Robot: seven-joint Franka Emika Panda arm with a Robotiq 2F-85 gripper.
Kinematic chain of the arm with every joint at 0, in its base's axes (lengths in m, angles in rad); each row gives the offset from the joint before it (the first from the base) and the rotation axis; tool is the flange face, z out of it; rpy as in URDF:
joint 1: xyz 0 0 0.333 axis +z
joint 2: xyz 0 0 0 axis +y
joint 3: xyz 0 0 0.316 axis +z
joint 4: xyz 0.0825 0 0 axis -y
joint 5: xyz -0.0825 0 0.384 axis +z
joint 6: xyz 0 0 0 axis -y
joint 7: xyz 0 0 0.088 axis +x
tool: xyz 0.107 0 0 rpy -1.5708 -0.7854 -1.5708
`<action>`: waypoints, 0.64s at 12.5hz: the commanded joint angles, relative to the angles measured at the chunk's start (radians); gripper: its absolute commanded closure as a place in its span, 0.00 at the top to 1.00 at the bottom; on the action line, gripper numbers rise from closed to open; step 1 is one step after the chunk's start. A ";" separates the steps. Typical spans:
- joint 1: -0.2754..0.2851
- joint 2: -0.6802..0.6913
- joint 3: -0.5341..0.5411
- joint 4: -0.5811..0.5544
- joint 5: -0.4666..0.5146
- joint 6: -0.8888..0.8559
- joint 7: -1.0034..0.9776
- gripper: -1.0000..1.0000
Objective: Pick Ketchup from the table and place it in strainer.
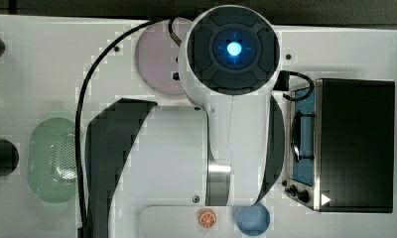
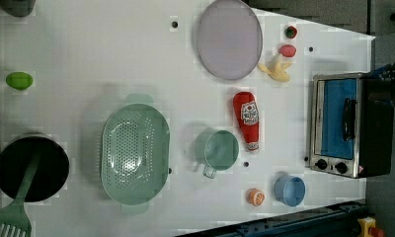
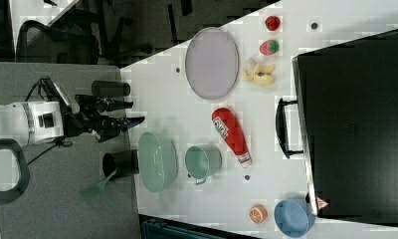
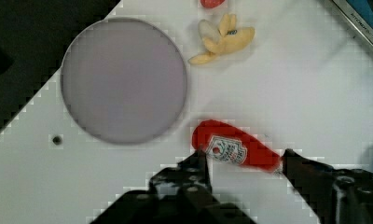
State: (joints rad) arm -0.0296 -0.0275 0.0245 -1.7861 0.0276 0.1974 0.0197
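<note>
Gripper (image 4: 244,163) fingers are standing spread in the wrist view, framing the red plastic ketchup bottle (image 4: 236,150) lying on the white table (image 4: 296,84). In the left view, that bottle (image 2: 248,120) is lying at three o'clock from the pale mint-green perforated oval strainer (image 2: 135,154), a teal mug (image 2: 217,150) between them.

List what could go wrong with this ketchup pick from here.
The ketchup lies on its side and tapers, so the open gripper may squeeze it out along its length. The mug sits between bottle and strainer; a low carry could clip it.
</note>
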 commanded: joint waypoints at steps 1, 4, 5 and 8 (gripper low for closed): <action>-0.099 -0.306 0.085 -0.149 0.034 -0.204 0.006 0.79; -0.098 -0.285 0.088 -0.166 0.035 -0.189 0.004 1.00; -0.098 -0.270 0.090 -0.176 0.035 -0.186 0.003 1.00; -0.098 -0.208 0.097 -0.213 0.035 -0.154 -0.037 1.00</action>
State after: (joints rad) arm -0.1233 -0.3301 0.1174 -1.9502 0.0533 0.0288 0.0105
